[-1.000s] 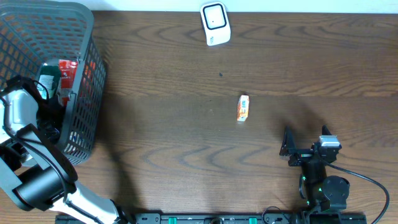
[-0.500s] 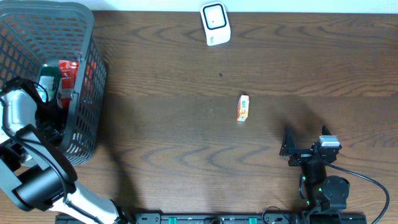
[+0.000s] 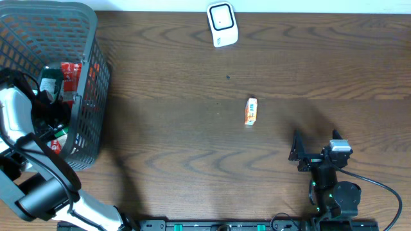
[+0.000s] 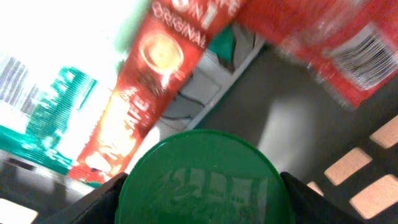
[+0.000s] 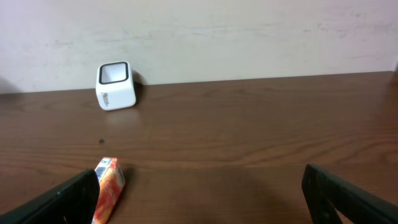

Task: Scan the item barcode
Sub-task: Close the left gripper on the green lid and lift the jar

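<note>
My left gripper [image 4: 202,200] is down inside the grey mesh basket [image 3: 96,45] at the table's left. Its black fingers [image 4: 99,202] press on both sides of a round green-lidded container [image 4: 202,177] that fills the gap. In the overhead view the left arm [image 3: 19,119] hides most of that item. The white barcode scanner [image 3: 222,24] stands at the table's far edge, also seen from the right wrist as a scanner [image 5: 115,85]. My right gripper [image 3: 297,153] rests open near the front right, nothing between its fingers [image 5: 68,202].
Red coffee packets [image 4: 149,93] and a red pack with a barcode [image 4: 348,56] lie in the basket around the lid. A small orange box [image 3: 250,111] lies mid-table, just ahead of my right gripper's left finger as an orange box [image 5: 109,186].
My left jaws have narrowed onto the green lid, and the left arm has shifted slightly inside the basket. The right arm, orange box and scanner have not moved.
</note>
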Action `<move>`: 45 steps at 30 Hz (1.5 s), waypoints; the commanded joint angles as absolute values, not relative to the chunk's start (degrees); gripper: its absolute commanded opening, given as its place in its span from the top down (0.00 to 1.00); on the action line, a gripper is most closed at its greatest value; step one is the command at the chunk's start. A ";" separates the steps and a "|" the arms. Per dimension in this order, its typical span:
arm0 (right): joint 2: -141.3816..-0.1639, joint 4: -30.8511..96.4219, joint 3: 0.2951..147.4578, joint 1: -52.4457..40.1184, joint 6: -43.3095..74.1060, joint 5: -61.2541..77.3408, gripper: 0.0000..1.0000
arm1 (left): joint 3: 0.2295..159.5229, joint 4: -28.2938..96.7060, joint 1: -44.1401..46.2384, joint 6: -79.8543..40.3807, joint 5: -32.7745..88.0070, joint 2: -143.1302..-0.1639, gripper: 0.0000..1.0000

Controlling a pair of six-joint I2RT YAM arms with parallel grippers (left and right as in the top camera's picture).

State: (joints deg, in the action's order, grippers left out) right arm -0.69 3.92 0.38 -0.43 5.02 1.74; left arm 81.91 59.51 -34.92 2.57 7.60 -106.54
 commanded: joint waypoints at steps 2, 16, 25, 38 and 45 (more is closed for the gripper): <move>-0.49 4.12 0.30 0.27 5.54 1.83 0.01 | 83.37 56.95 -34.96 1.17 6.98 -103.94 0.48; -0.49 4.12 0.30 0.27 5.54 1.80 0.01 | 80.88 59.51 -34.96 -1.21 7.03 -104.09 0.03; -0.49 4.12 0.30 0.27 5.52 1.83 0.01 | 78.52 56.58 -33.74 -3.97 7.42 -104.12 0.10; -0.49 4.12 0.30 0.27 5.54 1.83 0.01 | 75.22 52.12 -33.12 -3.95 5.91 -104.12 0.22; -0.49 4.12 0.30 0.27 5.54 1.80 0.01 | 75.81 51.77 -33.21 -3.92 5.91 -104.03 0.33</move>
